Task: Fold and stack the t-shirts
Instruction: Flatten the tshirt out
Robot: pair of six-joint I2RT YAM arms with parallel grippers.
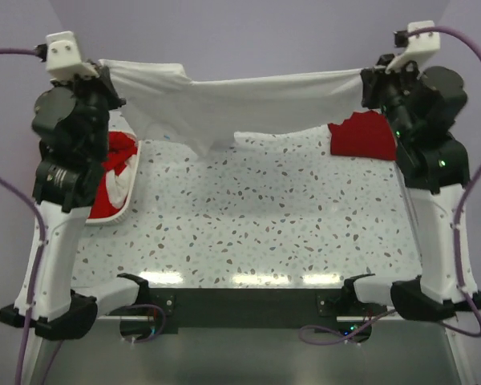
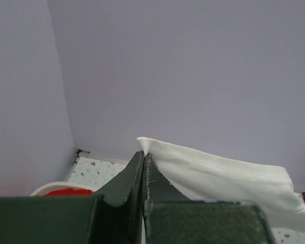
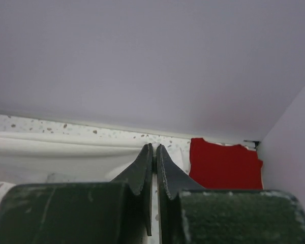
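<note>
The white t-shirt [image 1: 240,104] hangs stretched in the air across the far side of the table, held at both ends. My left gripper [image 1: 106,74] is shut on its left corner, which shows in the left wrist view [image 2: 218,175] past the gripper [image 2: 144,152]. My right gripper [image 1: 370,80] is shut on its right corner; the cloth [image 3: 56,152] runs left from the gripper [image 3: 155,147]. A folded red t-shirt [image 1: 362,136] lies at the far right, also in the right wrist view [image 3: 223,165]. More red cloth [image 1: 116,156] sits in the basket at left.
A white oval basket [image 1: 127,192] stands at the left edge beside my left arm, its rim also showing in the left wrist view [image 2: 46,187]. The speckled table [image 1: 248,224] spreads between the arms. Lilac walls close the back and sides.
</note>
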